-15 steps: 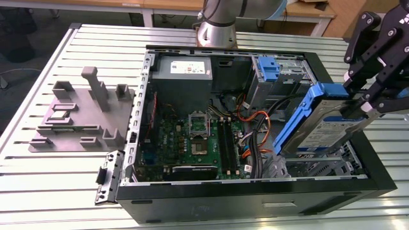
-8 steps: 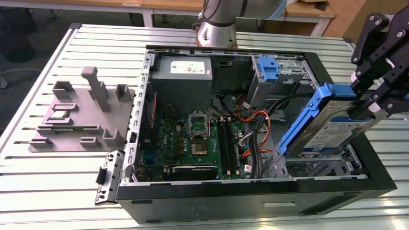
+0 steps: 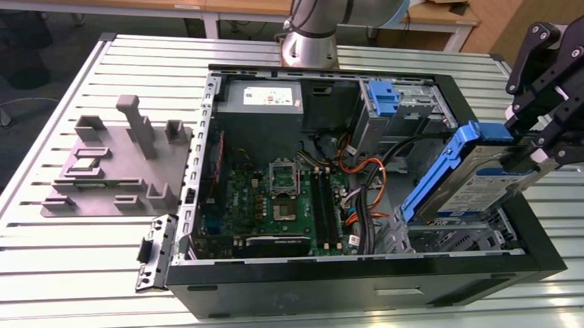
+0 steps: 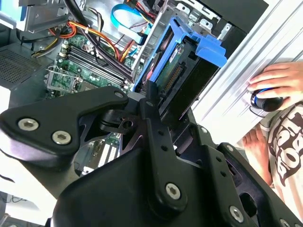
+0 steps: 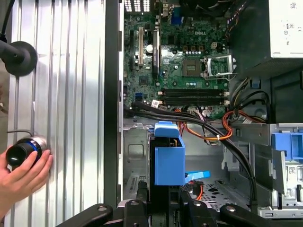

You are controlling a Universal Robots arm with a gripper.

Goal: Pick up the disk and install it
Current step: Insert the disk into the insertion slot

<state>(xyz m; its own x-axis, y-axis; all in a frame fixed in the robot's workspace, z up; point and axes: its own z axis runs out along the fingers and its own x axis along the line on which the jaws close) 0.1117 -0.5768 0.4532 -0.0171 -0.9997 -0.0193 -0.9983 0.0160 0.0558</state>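
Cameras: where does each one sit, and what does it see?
Exterior view: off the arm, looking down into the computer case; shows arm's base and gripper holding the disk.
First wrist view: on the wrist, looking down into the case; gripper and a person's hand show.
Second wrist view: on the wrist, looking along the gripper at the disk.
Both wrist views share disk and hand.

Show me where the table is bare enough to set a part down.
Bare slatted table lies nearer the camera than the grey fixture plate, at the exterior view's left of the computer case. Inside the case it is crowded: motherboard, cables, and the disk held by the gripper.
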